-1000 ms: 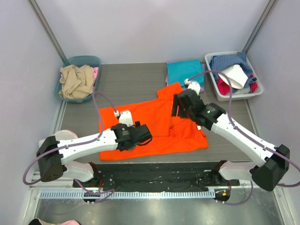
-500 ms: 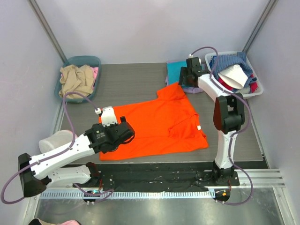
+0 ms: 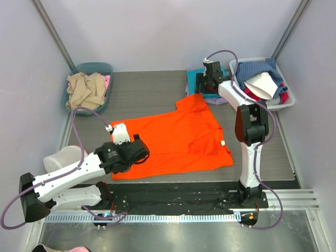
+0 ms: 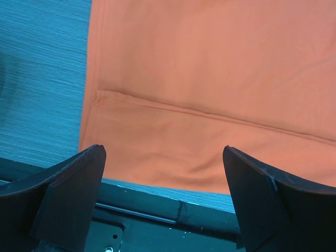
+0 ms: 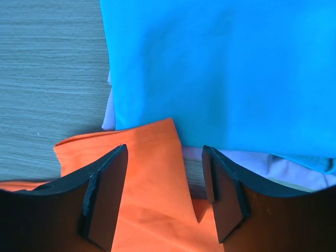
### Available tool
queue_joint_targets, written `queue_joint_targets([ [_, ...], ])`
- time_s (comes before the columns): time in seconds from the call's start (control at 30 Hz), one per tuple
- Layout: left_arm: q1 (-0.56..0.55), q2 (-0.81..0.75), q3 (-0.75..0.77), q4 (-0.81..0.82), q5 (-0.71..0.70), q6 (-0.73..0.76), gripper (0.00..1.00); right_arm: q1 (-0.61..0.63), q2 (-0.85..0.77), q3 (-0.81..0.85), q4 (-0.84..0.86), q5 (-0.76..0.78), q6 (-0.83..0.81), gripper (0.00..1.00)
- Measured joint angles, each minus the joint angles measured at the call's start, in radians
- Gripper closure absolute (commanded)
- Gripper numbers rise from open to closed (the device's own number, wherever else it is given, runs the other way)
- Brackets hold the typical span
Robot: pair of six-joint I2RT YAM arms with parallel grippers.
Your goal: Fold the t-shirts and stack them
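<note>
Orange t-shirt point(image 3: 173, 142) sleeve edge meets teal t-shirt point(image 5: 220, 68).

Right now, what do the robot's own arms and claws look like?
The left arm and right arm have white link shells with black joints and bases. Lilac cables loop along each. The left claw and right claw have plain matte-black wedge-shaped fingers; no markings show.

no legible text, label, brand, number or sign anywhere
</note>
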Motion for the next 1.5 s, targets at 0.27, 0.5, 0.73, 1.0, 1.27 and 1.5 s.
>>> queue_joint_targets([
  [0.27,0.0,-0.016,-0.014,0.0,0.0,-0.016,0.0,0.0,0.07,0.0,0.005,-0.052,-0.009,0.39],
  [0.5,0.0,-0.037,-0.039,-0.002,0.002,-0.026,0.0,0.0,0.102,0.007,0.002,-0.069,-0.018,0.41],
  [0.73,0.0,-0.038,-0.047,-0.002,0.01,-0.04,0.0,0.0,0.102,0.022,0.005,-0.075,-0.021,0.38],
  [1.0,0.0,-0.038,-0.048,-0.002,0.011,-0.043,0.0,0.0,0.102,0.022,0.005,-0.082,-0.021,0.51],
  [1.27,0.0,-0.041,-0.048,-0.001,0.011,-0.043,0.0,0.0,0.102,0.022,0.005,-0.093,-0.024,0.55],
  [1.5,0.0,-0.045,-0.049,-0.001,0.011,-0.044,0.0,0.0,0.101,0.032,0.003,-0.094,-0.025,0.52],
])
